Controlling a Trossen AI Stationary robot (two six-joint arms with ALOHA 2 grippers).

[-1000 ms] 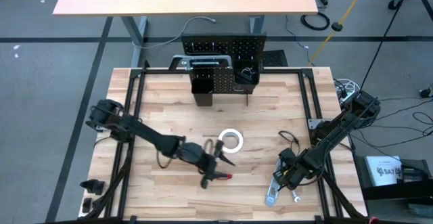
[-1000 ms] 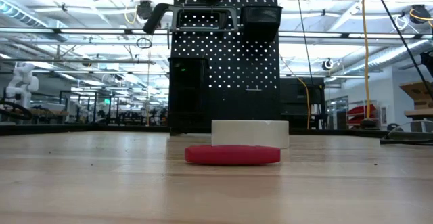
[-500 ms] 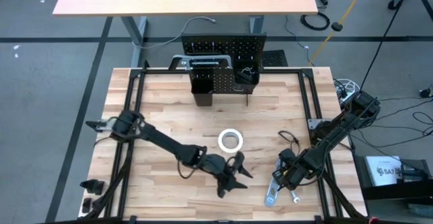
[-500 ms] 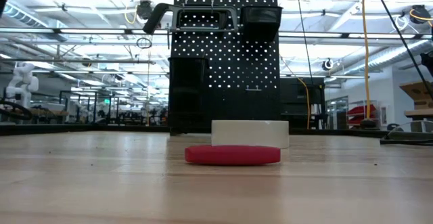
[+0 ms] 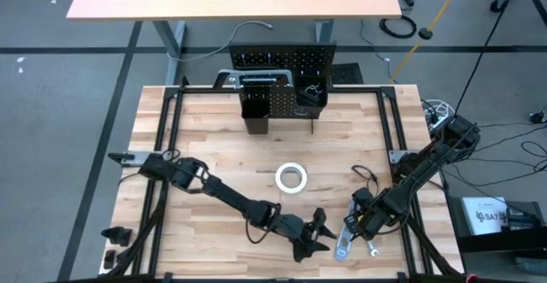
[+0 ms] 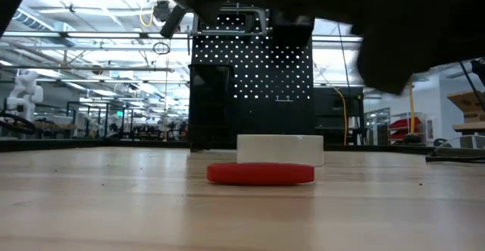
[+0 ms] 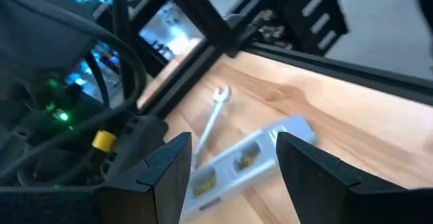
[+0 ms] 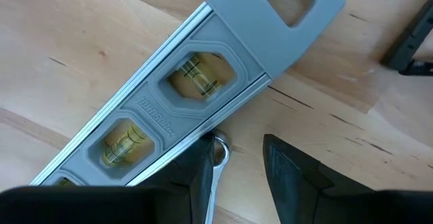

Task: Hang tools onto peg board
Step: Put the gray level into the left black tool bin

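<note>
Left gripper (image 5: 318,232), fingers apart and empty, now swung away from white tape roll (image 5: 291,178) to beside silver level (image 5: 345,240); right gripper (image 5: 363,223), fingers apart, hovering over level. Level likely next.

"JOHNSON" embossed along the silver level (image 8: 183,95), beside its vials

A robotics lab: wooden table (image 5: 214,155), open industrial hall behind.
</note>
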